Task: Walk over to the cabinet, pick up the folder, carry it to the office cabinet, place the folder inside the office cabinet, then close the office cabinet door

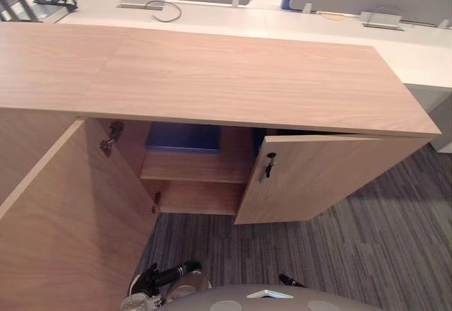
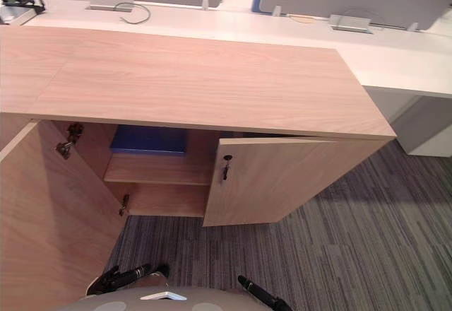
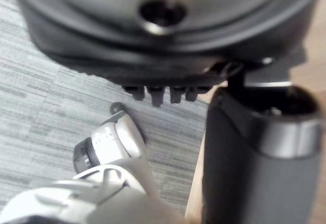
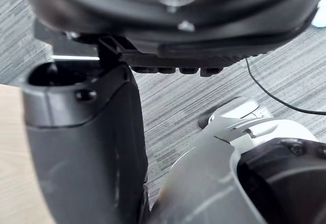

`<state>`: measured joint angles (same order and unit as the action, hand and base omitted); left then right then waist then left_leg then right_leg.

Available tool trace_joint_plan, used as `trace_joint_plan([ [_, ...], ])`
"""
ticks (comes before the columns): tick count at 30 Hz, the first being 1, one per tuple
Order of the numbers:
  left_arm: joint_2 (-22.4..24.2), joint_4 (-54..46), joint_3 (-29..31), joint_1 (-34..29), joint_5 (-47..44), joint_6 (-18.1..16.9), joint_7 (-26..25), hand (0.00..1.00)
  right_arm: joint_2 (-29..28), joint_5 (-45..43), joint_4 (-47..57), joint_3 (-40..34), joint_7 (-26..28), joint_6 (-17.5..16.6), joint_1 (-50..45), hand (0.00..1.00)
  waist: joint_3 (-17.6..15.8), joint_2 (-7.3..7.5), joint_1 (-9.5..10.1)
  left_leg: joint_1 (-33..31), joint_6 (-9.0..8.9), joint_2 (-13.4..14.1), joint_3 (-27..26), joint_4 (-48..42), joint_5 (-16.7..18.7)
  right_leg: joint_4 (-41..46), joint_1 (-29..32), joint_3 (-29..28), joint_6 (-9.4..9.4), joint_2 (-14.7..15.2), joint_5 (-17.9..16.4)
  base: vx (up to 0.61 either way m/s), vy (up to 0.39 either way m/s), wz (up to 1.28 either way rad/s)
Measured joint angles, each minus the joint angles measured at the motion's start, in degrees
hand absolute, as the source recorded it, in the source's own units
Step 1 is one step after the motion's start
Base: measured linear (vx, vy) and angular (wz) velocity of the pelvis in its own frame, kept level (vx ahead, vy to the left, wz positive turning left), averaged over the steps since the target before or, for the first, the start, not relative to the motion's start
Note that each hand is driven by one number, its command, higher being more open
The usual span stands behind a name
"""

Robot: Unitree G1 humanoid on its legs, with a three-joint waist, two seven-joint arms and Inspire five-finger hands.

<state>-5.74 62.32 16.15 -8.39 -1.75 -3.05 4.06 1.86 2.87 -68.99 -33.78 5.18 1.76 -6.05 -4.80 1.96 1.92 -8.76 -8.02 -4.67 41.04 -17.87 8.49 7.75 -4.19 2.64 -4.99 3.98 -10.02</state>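
Blue folder (image 2: 150, 140) lies on the cabinet (image 2: 212, 78) shelf (image 2: 159, 170), doors (image 2: 282, 180) open, above grey carpet (image 2: 367, 240). A white surface (image 2: 395, 60) runs behind. Left robot hand (image 1: 168, 276) and right robot hand (image 2: 258, 292) hang relaxed, empty.

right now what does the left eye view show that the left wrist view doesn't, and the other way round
Left eye view: the office cabinet with both doors open, the blue folder on its shelf, the white desk behind. Left wrist view: the left hand from close, fingers straight, holding nothing. Both: that hand and the grey carpet.
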Motion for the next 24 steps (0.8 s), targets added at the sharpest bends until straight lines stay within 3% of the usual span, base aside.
trace_joint_plan([
  [1, 0.1, -0.1, 0.2, 0.0, -0.2, 0.0, 0.0, 1.00, -0.1, 0.0, 0.2, 0.1, -0.2, 0.0, 0.0, 1.00, -0.1, 0.25, 0.02, -0.3, -0.09, 0.0, -0.4, 0.0, -0.2, 0.0, -0.4, 0.7, 0.09, 0.1, -0.1, -0.04, 0.058, 0.67],
  [2, 0.0, -0.1, 0.9, 0.1, -1.1, 0.1, -0.3, 1.00, -0.5, -0.1, 0.8, 0.2, -0.8, -0.1, 0.0, 1.00, -0.8, 0.02, -0.06, -1.2, 0.72, 0.8, -4.2, -0.1, -0.5, -0.1, -1.0, 2.3, 0.31, 0.7, -0.2, -0.07, 0.063, 0.71],
  [3, 0.1, 0.0, 2.2, 0.4, -2.6, 0.2, -0.7, 1.00, -0.6, -1.0, 1.3, 0.5, -1.1, -0.3, 0.2, 1.00, -2.0, -0.21, -0.37, -3.0, 2.39, 3.9, -12.8, -0.8, -0.6, -0.2, -1.7, 4.1, 0.71, 0.8, -0.4, -0.09, 0.050, 0.74],
  [4, 0.4, 0.0, 2.8, 0.5, -3.2, 0.2, -1.0, 1.00, -0.6, -1.7, 1.4, 0.7, -1.3, -0.5, 0.2, 1.00, -2.3, -0.49, -0.44, -3.9, 2.85, 5.7, -17.0, -1.4, -0.8, -0.3, -2.3, 5.1, 0.92, 0.7, -0.6, -0.07, 0.016, 0.73],
  [6, 0.7, 0.0, 4.1, 0.5, -4.9, -0.2, -1.8, 1.00, -0.1, -2.4, 1.6, 2.5, -2.0, -1.1, 0.5, 1.00, -3.1, -1.02, -0.15, -5.7, 4.96, 11.1, -31.2, -3.0, -2.3, -0.8, -4.2, 7.2, 0.42, 1.1, -0.8, -0.02, 0.029, 0.58],
  [9, 0.7, 0.0, 4.0, 0.6, -4.9, -0.7, -2.5, 1.00, 0.7, -3.8, 1.4, 5.2, -1.9, -1.1, 0.6, 1.00, -3.2, -1.10, -0.10, -5.9, 4.98, 12.1, -39.2, 0.0, -5.8, -0.9, -4.2, 8.0, 0.04, 3.1, -1.5, 0.01, 0.068, 0.35],
  [12, 0.2, 0.1, 4.7, 1.4, -4.6, -0.4, -2.7, 1.00, 0.6, -4.9, 1.3, 5.2, -2.2, -1.1, 0.8, 1.00, -3.2, -0.71, -0.82, -5.3, 6.75, 12.1, -45.5, 6.4, -6.7, -3.9, -4.0, 6.0, 1.86, 3.0, -1.6, 0.03, 0.040, 0.58],
  [13, 0.0, 0.3, 6.2, 2.3, -4.4, -0.5, -2.8, 1.00, 0.1, -5.7, 0.8, 5.0, -2.2, -1.4, 0.9, 1.00, -3.9, 1.33, -1.18, -7.9, 8.62, 13.2, -51.5, -3.2, -5.8, -4.9, -4.2, 7.3, 0.83, 4.8, -0.2, 0.03, -0.005, 0.72],
  [14, 1.0, 0.6, 7.0, 2.2, -4.5, -0.5, -2.9, 1.00, 1.0, -6.0, 0.6, 5.0, -2.0, -1.3, 1.1, 1.00, -4.1, -0.81, -0.80, -8.6, 8.29, 15.4, -54.5, -12.3, -3.5, -3.9, -4.7, 8.7, 0.17, 4.6, 0.2, 0.07, 0.040, 0.82],
  [15, 1.8, 0.8, 7.4, 2.1, -4.5, -0.4, -3.0, 1.00, 1.9, -6.3, 0.8, 5.0, -2.3, -1.3, 1.0, 1.00, -3.9, -2.78, -1.06, -8.8, 7.80, 16.7, -57.4, -14.1, -0.7, -3.3, -5.2, 11.0, -0.11, 3.4, 0.0, 0.07, 0.043, 1.02],
  [16, 2.7, 0.5, 7.4, 2.2, -4.4, -0.5, -3.1, 1.00, 2.9, -6.4, 0.7, 4.6, -2.4, -1.2, 1.4, 1.00, -3.7, -4.23, -1.71, -8.9, 8.40, 15.7, -57.7, -11.5, -1.3, -1.3, -5.0, 14.5, 0.17, 3.1, -0.7, 0.07, 0.038, 1.32],
  [17, 2.8, 0.1, 7.2, 2.3, -4.3, -1.0, -3.1, 1.00, 3.0, -6.2, 0.3, 4.3, -2.3, -1.2, 1.3, 1.00, -3.9, -4.62, -2.01, -8.1, 8.27, 14.1, -56.3, -7.2, -3.1, -1.1, -4.5, 16.0, 1.60, 2.8, -1.1, 0.00, -0.040, 1.85],
  [18, 0.9, 0.5, 7.6, 3.6, -4.3, -0.7, -3.4, 1.00, 1.1, -6.2, -0.2, 4.0, -2.2, -1.4, 1.6, 1.00, -3.8, -1.20, -2.78, -7.5, 7.96, 10.7, -56.1, -4.1, -4.9, -7.0, -4.8, 16.6, 1.71, 2.6, 0.9, -0.04, -0.043, 1.51],
  [20, 1.5, 2.4, 9.7, 3.3, -4.3, 0.5, -4.1, 1.00, 1.0, -6.3, -0.5, 2.7, -2.3, -1.7, 2.0, 1.00, -4.1, -1.66, -2.05, -6.3, 6.61, 14.3, -61.8, -15.9, 2.7, -6.2, -6.7, 20.1, 0.72, 2.8, 1.5, 0.02, -0.022, 0.97],
  [21, 2.6, 3.7, 10.3, 2.0, -4.4, 0.8, -4.3, 1.00, 1.3, -6.4, -0.4, 2.2, -2.5, -1.7, 2.0, 1.00, -3.6, -2.63, -2.29, -2.9, 4.93, 15.2, -64.4, -14.9, 5.6, -5.1, -7.4, 22.8, 0.73, 2.7, 1.4, 0.07, 0.030, 0.74],
  [22, 3.0, 3.7, 10.5, 2.0, -4.4, 0.9, -4.3, 1.00, 1.6, -6.4, -0.3, 1.9, -2.5, -1.7, 2.0, 1.00, -3.3, -3.71, -2.41, -2.6, 5.41, 14.8, -65.2, -13.2, 5.9, -4.4, -7.4, 23.9, 0.74, 2.7, 1.4, 0.08, 0.139, 1.04],
  [24, 2.9, 3.4, 9.0, 2.0, -4.3, 0.7, -4.3, 1.00, 1.8, -6.5, -0.3, 1.5, -2.5, -1.6, 2.0, 1.00, -3.0, -3.17, -2.34, -0.2, 7.91, 11.3, -64.5, -5.8, 4.3, -2.2, -6.6, 27.2, 0.79, 4.1, 1.4, 0.01, 0.115, 0.88],
])
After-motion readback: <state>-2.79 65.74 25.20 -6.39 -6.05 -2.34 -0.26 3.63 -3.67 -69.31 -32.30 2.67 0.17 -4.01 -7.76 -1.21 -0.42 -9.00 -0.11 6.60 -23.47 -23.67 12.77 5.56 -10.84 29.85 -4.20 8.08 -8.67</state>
